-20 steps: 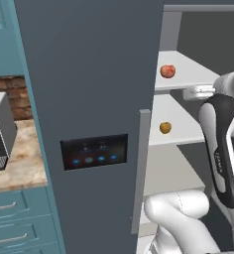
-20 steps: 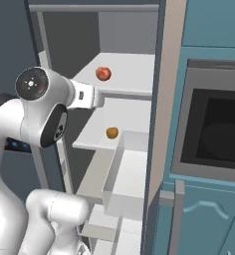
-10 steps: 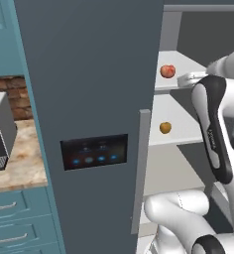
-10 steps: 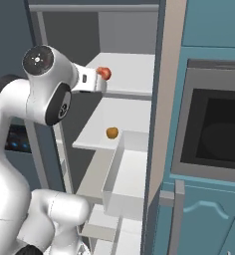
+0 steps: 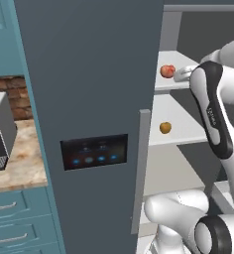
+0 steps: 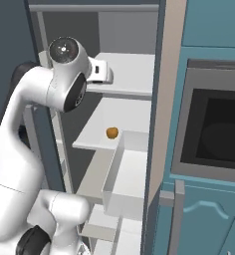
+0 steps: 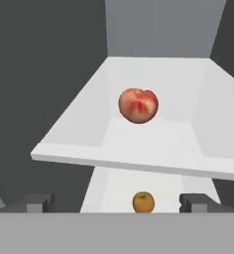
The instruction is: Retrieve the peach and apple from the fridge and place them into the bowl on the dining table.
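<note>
Right at the bottom of the hand view, the gripper (image 7: 116, 203) has its jaws spread wide with nothing between them. Just past that, on the lower white shelf (image 5: 188, 130) of the fridge (image 5: 89, 99), sits a small orange-yellow fruit (image 7: 143, 202). Further in, a red-and-pink fruit (image 7: 138, 105) rests on the upper shelf (image 7: 153, 144), a little ahead of the gripper and not touched.

Both base views look forward from behind the arm, left and right, into the open fridge (image 5: 89, 99), sharing its white shelves (image 6: 124, 117). The hand view looks close along the upper shelf (image 7: 153, 144).
</note>
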{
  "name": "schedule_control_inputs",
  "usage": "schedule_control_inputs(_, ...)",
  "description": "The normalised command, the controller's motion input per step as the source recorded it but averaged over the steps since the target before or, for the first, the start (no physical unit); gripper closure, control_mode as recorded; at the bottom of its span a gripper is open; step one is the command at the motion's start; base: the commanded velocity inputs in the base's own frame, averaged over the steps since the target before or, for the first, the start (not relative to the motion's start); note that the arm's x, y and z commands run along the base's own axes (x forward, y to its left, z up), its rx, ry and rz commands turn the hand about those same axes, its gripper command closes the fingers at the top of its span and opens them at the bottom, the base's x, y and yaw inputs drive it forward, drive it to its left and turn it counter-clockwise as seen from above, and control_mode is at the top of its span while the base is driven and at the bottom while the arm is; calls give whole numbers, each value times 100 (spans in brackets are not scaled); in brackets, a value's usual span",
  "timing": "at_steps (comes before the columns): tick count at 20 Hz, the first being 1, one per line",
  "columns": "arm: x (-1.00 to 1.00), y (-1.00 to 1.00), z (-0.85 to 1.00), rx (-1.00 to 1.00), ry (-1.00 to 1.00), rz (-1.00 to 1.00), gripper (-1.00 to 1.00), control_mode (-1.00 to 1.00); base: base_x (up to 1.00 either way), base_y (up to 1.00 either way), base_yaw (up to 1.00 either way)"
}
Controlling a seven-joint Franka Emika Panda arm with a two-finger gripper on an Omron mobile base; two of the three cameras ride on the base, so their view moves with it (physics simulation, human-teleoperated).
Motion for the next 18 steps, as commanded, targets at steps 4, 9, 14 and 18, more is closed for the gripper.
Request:
schedule_control_inputs(4, 47, 0, 0, 0, 5, 2, -100, -100, 0, 0, 0)
schedule_control_inputs(9, 47, 0, -4, 0, 5, 0, -100, -100, 0, 0, 0)
schedule_control_inputs(14, 39, 0, 0, 0, 3, 0, -100, -100, 0, 0, 0)
schedule_control_inputs(18, 37, 0, -3, 0, 2, 0, -100, -100, 0, 0, 0)
